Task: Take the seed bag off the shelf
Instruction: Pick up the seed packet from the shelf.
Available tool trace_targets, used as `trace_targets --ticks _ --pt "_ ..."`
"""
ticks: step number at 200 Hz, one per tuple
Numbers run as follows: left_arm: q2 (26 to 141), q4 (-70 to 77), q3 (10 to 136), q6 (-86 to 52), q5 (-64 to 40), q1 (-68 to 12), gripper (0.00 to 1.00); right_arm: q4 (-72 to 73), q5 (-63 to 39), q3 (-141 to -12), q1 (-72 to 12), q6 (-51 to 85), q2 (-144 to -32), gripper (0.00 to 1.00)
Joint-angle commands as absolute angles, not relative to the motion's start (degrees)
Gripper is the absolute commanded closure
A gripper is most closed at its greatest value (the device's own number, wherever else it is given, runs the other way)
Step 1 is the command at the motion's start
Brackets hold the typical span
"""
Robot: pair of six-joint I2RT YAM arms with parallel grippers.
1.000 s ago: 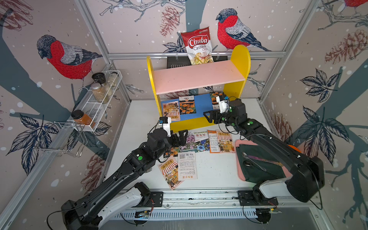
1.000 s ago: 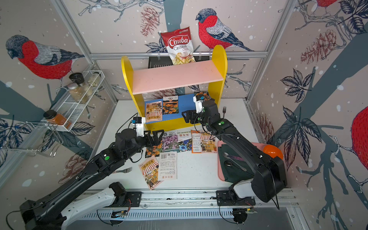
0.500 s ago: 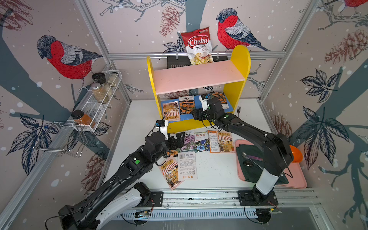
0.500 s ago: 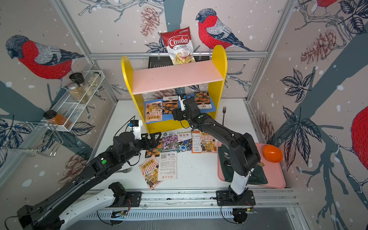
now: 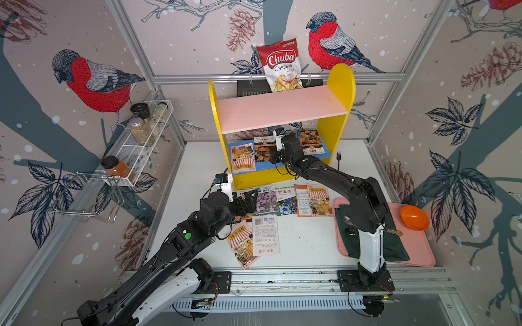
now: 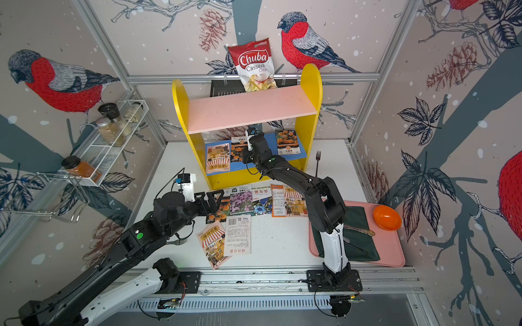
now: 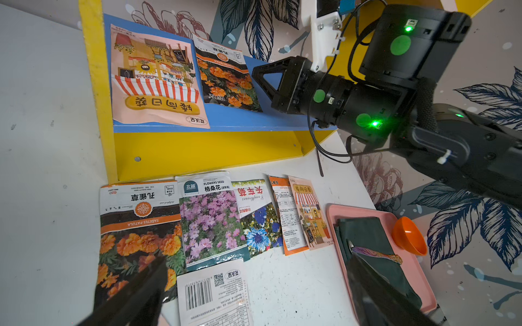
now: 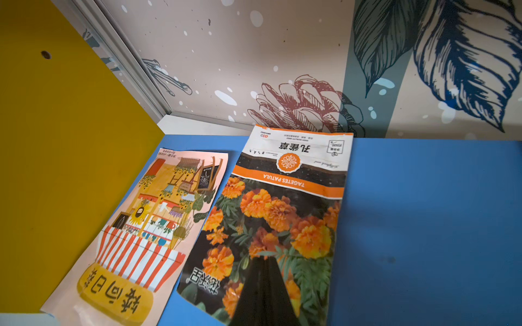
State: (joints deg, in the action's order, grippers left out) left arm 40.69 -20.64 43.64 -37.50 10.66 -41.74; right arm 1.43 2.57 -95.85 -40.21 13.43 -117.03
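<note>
Left gripper (image 6: 211,199): nearest, fingers spread wide, empty, above loose packets (image 7: 209,220) on table (image 5: 305,240).
Right gripper (image 8: 262,265): under pink board (image 5: 282,110), fingers pressed together at near end of seed bag (image 8: 282,214); actual pinch unclear.
Seed bag: flat, mid blue board (image 8: 423,211) of shelf (image 5: 339,93), sunflower bag (image 8: 158,220) just left.
Handling: likely light, limp, slick; best taken by near edge, slid out low.
</note>
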Motion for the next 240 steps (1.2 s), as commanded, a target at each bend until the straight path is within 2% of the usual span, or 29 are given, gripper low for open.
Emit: trace_targets --ticks 1,105,176,240 --pt "40.16 -21.63 43.51 -37.79 11.52 -41.57 0.02 -0.59 4.04 -99.14 -40.51 12.68 -119.05 1.00" --pt "38.42 -22.48 42.73 -38.54 11.34 -41.54 0.02 -15.64 6.72 -116.77 -41.07 9.11 -130.11 1.00" --pt "38.41 -20.69 41.40 -38.94 10.51 -41.56 0.02 -20.39 6.82 -115.27 -41.55 7.93 -129.51 1.00" --pt "39.32 -18.55 40.70 -38.88 9.93 -41.55 0.02 -17.70 9.02 -103.83 -41.83 6.58 -122.16 1.00"
